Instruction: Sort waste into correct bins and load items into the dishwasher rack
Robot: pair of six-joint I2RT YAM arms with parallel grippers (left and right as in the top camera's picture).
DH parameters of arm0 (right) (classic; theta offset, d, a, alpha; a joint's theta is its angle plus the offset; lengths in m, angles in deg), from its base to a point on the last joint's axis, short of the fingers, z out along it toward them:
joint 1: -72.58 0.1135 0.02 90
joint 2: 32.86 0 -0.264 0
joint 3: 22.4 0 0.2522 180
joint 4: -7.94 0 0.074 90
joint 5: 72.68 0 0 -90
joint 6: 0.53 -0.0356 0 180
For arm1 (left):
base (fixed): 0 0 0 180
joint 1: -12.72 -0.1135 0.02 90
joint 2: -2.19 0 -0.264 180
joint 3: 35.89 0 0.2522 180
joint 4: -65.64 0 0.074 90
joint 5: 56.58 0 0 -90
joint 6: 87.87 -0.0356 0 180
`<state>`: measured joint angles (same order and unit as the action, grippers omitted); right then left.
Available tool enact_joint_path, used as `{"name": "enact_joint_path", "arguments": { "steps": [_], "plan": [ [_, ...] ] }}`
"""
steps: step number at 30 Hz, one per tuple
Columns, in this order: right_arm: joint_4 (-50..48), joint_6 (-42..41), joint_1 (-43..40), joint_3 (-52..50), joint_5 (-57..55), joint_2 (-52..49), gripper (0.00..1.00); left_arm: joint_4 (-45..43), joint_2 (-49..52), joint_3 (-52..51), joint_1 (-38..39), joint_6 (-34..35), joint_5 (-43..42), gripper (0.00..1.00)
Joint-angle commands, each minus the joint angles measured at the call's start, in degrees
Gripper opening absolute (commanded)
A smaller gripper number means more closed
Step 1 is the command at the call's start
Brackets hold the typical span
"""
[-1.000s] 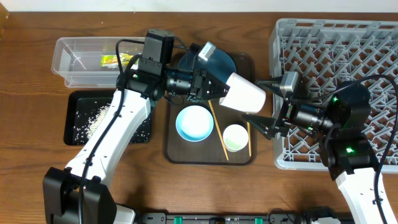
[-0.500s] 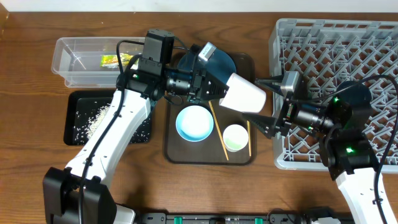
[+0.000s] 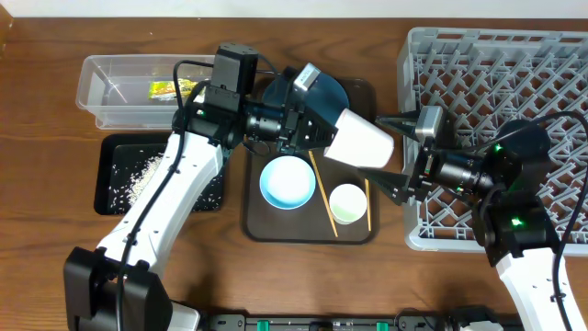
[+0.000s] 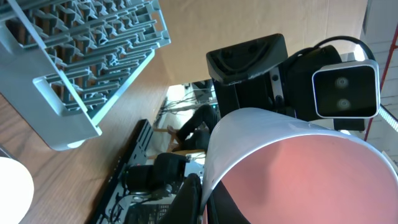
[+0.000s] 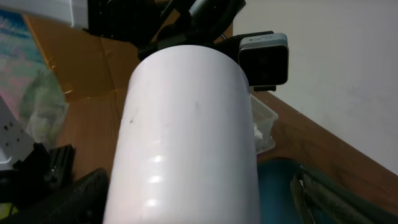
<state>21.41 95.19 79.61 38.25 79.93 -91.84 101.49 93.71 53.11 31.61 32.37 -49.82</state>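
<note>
We find the pink cup (image 3: 354,138) filling the gap between the spread fingers of the right end effector (image 3: 369,144). The near wall of the dishwasher rack (image 3: 405,74) stands close behind them. Bare surface (image 3: 37,257) lies open at lower left.

wooden table (image 3: 46,241) carries clear tub (image 3: 92,94), black tray (image 3: 106,147), brown serving tray (image 3: 266,226), grey rack (image 3: 410,74).

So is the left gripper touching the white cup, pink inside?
Touching: left wrist view shows the left gripper pinching the white cup at its rim.
</note>
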Motion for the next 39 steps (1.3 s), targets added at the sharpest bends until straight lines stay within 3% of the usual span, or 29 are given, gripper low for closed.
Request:
{"name": "enact_joint_path", "arguments": {
  "steps": [1, 6, 12, 17, 19, 21, 23, 26, 31, 35, 39],
  "plan": [
    [-0.2, 0.8, 0.5, 1.0, 1.1, -0.2, 0.92, -0.2, 0.2, 0.0, 0.9, 0.5, -1.7, 0.06],
    [-0.2, 0.8, 0.5, 1.0, 1.1, -0.2, 0.91, -0.2, 0.2, 0.0, 1.0, 0.5, -1.6, 0.06],
    [-0.2, 0.8, 0.5, 1.0, 1.1, -0.2, 0.79, -0.2, 0.2, 0.0, 1.0, 0.5, -1.7, 0.06],
    [-0.1, 0.8, 0.5, 1.0, 1.1, -0.2, 0.75, -0.2, 0.2, 0.0, 1.0, 0.5, -1.6, 0.08],
    [0.0, 0.7, 0.5, 1.0, 1.1, -0.2, 0.73, -0.2, 0.2, 0.0, 1.0, 0.5, -1.6, 0.16],
    [0.5, 0.5, 0.5, 1.0, 1.1, -0.2, 0.73, -0.2, 0.2, 0.0, 1.0, -0.4, -1.2, 0.34],
    [1.5, 0.5, 0.5, 1.0, 1.0, -0.2, 0.72, -0.1, 0.2, 0.0, 1.0, -2.6, 0.1, 0.45],
    [4.7, 0.5, 0.5, 1.0, -2.1, -0.2, 0.71, 1.2, 0.2, 0.0, 1.0, -6.5, 5.5, 0.53],
    [10.1, 0.6, 0.5, 1.0, -7.0, -0.2, 0.71, 3.6, 0.2, 0.0, 1.0, -9.9, 11.5, 0.5],
    [10.3, 0.6, 0.5, 1.0, -7.0, -0.2, 0.7, 3.8, 0.2, 0.0, 0.8, -9.9, 11.5, 0.32],
    [10.2, 0.5, 0.5, 1.0, -6.9, -0.2, 0.7, 4.5, 0.2, 0.0, 0.8, -9.9, 11.6, 0.31]
  ]
}}
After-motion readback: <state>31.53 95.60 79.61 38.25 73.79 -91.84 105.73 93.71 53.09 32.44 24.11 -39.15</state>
